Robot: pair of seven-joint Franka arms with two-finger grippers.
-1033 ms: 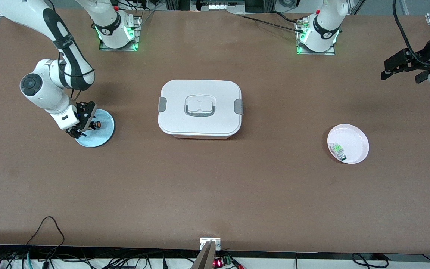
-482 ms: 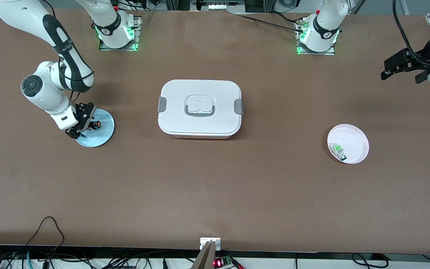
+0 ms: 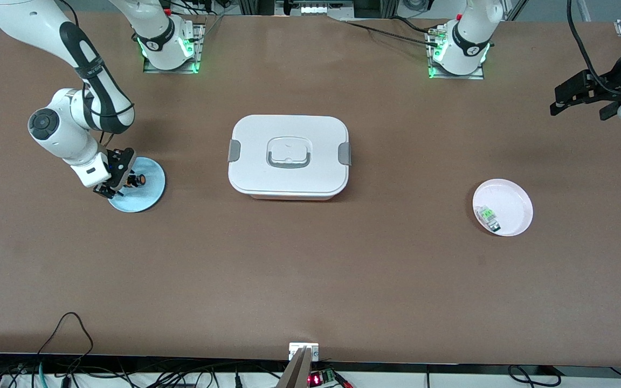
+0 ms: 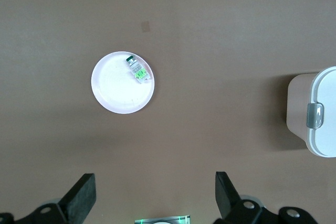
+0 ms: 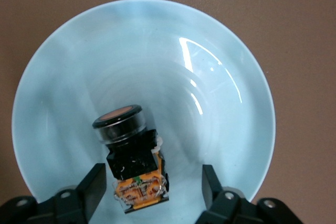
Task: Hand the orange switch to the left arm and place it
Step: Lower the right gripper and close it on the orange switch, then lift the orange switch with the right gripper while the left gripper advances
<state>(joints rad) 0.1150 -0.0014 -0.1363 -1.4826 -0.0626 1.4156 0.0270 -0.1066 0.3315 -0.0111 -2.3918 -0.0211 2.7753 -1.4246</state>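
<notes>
The orange switch (image 5: 131, 158) lies on its side on the blue plate (image 3: 149, 196) at the right arm's end of the bench, looking light, rigid and top-heavy (its round cap could roll). The squared black body seems the best hold. The right pincer (image 5: 152, 195) straddles that body, fingers part-open with a gap either side, gripping nothing yet. The left pincer (image 4: 155, 200) waits wide open and empty, above the bench near the pink plate (image 4: 110, 90). The box (image 3: 288, 156) sits between the plates.

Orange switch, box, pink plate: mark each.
orange switch (image 5: 128, 153), right wrist view, black body under the cap.
box (image 3: 288, 183), front view, bare lid near its edge.
pink plate (image 3: 512, 202), front view, bare inner surface.
</notes>
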